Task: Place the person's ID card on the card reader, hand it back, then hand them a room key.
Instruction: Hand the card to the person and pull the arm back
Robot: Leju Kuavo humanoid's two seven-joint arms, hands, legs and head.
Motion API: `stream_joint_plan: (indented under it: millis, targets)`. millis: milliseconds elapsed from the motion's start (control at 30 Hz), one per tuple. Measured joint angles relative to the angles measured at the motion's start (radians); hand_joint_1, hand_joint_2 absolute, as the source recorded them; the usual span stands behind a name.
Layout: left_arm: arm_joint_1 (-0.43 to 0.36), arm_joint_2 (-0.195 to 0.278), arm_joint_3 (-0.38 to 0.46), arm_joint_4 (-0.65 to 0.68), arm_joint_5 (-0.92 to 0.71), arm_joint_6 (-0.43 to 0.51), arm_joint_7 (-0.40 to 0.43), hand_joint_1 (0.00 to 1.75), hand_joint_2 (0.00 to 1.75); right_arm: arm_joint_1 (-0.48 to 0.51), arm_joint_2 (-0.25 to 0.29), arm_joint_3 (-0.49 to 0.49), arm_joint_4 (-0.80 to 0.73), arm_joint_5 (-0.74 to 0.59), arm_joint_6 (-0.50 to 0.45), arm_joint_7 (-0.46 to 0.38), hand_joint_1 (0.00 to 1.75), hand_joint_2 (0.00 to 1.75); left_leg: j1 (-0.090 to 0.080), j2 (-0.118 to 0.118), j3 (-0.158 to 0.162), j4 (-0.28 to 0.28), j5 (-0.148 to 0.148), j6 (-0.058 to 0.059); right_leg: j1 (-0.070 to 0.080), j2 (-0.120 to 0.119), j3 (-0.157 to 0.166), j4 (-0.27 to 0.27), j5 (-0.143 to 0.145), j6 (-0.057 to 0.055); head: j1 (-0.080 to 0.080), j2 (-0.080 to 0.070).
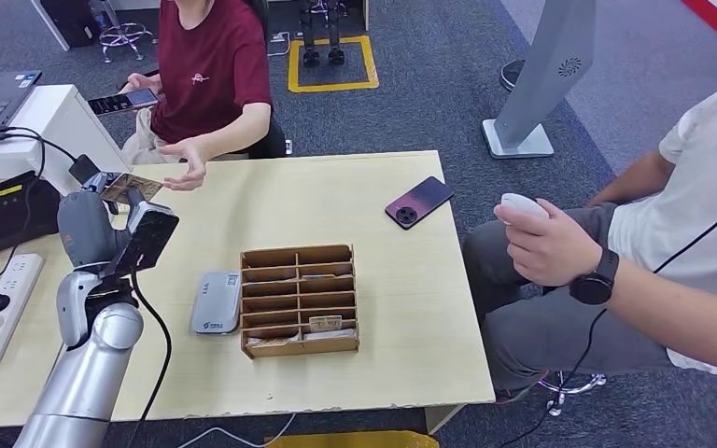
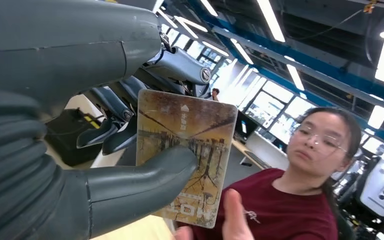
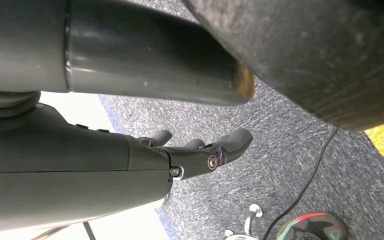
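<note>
Grey carpet with a yellow square marked on it surrounds a pale wooden surface (image 1: 401,280), where a wooden compartment tray (image 1: 299,301) sits near the middle with small cards in some of its slots. Just beside the tray, on the robot's left, lies a grey card reader (image 1: 217,301) with a small logo too small to read. A dark red phone (image 1: 418,202) lies toward the far right edge. The left hand (image 1: 121,201) is raised above the far left part of the surface and pinches a card (image 2: 187,155) between its thick thumb and darker fingers (image 2: 111,131); the card's brownish printed face shows bare tree shapes and, near its lower edge, letters reading roughly "LON", the rest covered by the thumb. A person in a dark red shirt (image 1: 210,65) sits across the surface, one open hand (image 1: 187,166) reaching close to the card. The right hand (image 3: 200,150) hangs over the carpet, its fingers loosely extended and holding nothing.
</note>
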Motion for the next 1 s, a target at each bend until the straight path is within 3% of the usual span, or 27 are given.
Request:
stream_joint_plan:
  millis: [167,433,533,667,800,1000]
  targets:
    - [-0.037,-0.001,-0.039,0.003,0.05,-0.098,0.02,1.75,1.75,0.001,0.0,0.006,0.0,-0.001,0.002,0.004,0.0,0.0,0.0,0.001,0.0,0.0,0.0,0.0,0.0,0.001,0.0,0.0,0.0,0.0,0.0,0.0]
    - [-0.071,-0.001,-0.059,0.022,0.057,-0.102,0.029,1.75,1.75,0.003,0.0,0.015,0.0,-0.001,0.006,0.001,0.0,0.0,0.0,0.001,0.0,0.0,0.0,0.0,0.0,0.001,-0.001,0.0,0.0,0.0,0.0,0.0]
    - [-0.078,0.001,-0.065,0.031,0.023,-0.083,0.037,1.75,1.75,0.003,0.0,0.016,0.0,-0.001,0.006,0.0,0.0,0.0,0.0,0.001,0.0,0.0,0.0,0.0,0.0,0.001,-0.001,0.0,0.0,0.0,0.0,0.0]
    - [-0.114,0.02,-0.082,0.086,-0.157,0.026,0.077,1.75,1.75,0.003,-0.001,0.018,0.0,0.0,0.01,-0.009,0.0,0.0,0.0,0.002,0.0,0.0,0.0,0.0,0.0,0.002,-0.001,0.0,0.0,0.0,0.0,0.0]
    - [-0.174,0.043,-0.09,0.18,-0.229,0.096,0.074,0.0,1.75,0.002,-0.002,0.022,0.0,0.0,0.012,-0.015,0.0,0.0,0.0,0.002,0.0,0.0,0.0,0.0,0.0,0.002,-0.001,0.0,0.0,-0.001,0.0,0.0]
    - [-0.196,0.048,-0.091,0.224,-0.156,0.041,0.043,0.0,1.75,0.003,-0.003,0.024,0.0,-0.001,0.013,-0.013,0.0,0.0,0.0,0.001,0.0,0.0,0.0,0.0,0.0,0.001,-0.001,0.0,0.0,0.0,0.0,0.0]
